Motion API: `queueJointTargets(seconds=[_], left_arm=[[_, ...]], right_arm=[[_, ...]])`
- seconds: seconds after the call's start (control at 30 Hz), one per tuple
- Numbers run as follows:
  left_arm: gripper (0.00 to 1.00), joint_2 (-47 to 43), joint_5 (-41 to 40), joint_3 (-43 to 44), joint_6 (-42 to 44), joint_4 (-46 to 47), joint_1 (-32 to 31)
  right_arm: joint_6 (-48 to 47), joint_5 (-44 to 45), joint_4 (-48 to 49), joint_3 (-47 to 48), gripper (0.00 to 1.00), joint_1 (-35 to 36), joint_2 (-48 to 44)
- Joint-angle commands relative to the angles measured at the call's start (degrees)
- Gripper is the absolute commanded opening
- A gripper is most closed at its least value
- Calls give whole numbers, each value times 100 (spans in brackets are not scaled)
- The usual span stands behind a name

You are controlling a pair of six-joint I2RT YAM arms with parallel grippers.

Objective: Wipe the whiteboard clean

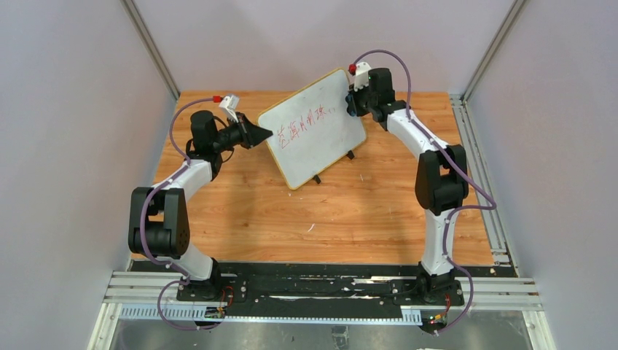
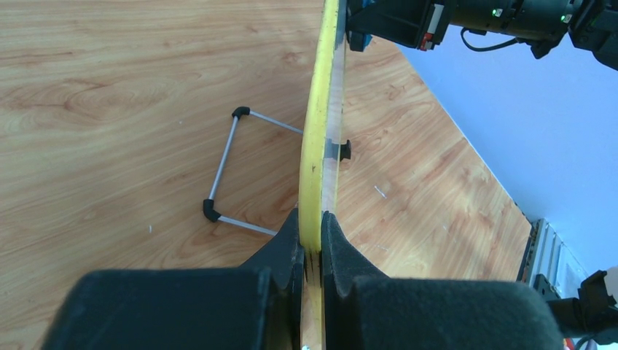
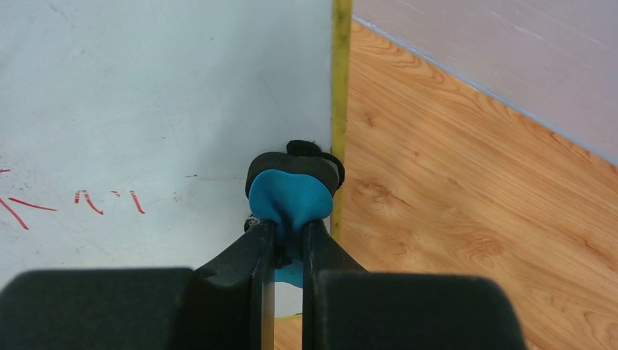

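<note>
While the left claw (image 1: 267, 134) clamps the whiteboard (image 1: 324, 138), its writing is visible

Robotics lab test cell, wood-grain tabletop (image 1: 248, 219) boxed in by plain pale panels (image 1: 65, 146), aluminium frame posts (image 1: 151, 47) at the back corners, slotted metal rails (image 1: 138, 288) along the near edge, cabled left arm (image 1: 157, 222) and right arm (image 1: 437, 182) bolted there

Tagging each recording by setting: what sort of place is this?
Probably a lab robot test cell, not a home or office: a wooden tabletop boxed in by plain grey wall panels on aluminium posts, with metal mounting rails along the near edge.
</note>
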Motion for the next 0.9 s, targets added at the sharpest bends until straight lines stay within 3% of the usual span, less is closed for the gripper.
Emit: queueJointTargets(seconds=[0.0,0.47,0.87], left_arm=[[0,220,-291,-34,1063,-411,7],[0,196,-299,-30,1091,-437,-18],[0,187,-292,-39,1110,-455,-37]], right_arm=[[134,-144,171,-265,1,408,-250],[30,125,482,-830,1,1311,-765],[32,152,83,-206,0,356,-77]])
